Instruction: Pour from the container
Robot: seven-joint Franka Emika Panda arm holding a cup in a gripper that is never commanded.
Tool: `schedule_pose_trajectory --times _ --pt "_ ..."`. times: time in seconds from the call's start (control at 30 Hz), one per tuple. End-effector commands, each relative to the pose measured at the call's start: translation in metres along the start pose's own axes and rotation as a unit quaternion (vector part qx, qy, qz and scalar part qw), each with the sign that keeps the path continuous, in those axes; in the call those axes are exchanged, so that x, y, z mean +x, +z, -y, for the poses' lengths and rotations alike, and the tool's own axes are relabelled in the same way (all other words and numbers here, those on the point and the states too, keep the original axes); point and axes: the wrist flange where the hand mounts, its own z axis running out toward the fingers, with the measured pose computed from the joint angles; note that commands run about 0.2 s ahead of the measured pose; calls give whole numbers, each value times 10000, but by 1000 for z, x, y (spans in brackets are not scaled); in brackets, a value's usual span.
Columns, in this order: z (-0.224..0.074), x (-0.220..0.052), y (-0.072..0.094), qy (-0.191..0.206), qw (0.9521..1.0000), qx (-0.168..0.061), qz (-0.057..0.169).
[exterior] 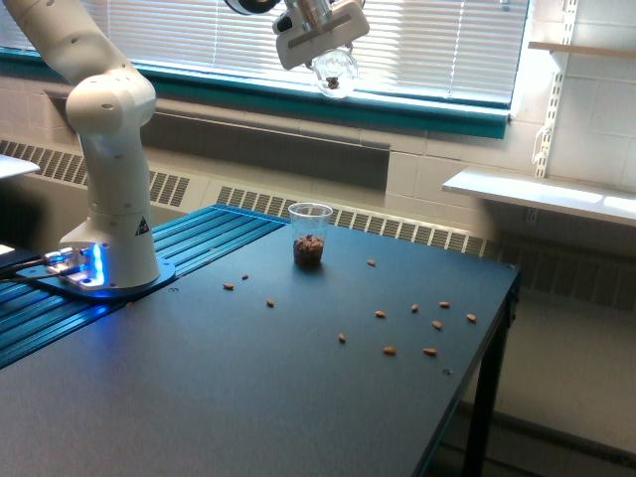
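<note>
High over the plastic cup [310, 237]
My hand [320, 38] pinches the container [335, 72] far above the table [298, 397]; pouring from here could scatter more nuts [429, 351].

Soft daylight thru blinds [199, 30], sharp

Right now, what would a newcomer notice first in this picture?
High against the window blinds, the claw holds a small round clear container with brown pieces inside. Below it, a clear plastic cup of nuts stands on the dark table, with loose nuts scattered toward the exterior view's right.
</note>
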Motion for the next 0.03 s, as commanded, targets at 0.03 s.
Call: schedule_pose_trajectory --times 0.03 --pt "0 -2 1 -37 10000 -49 0"
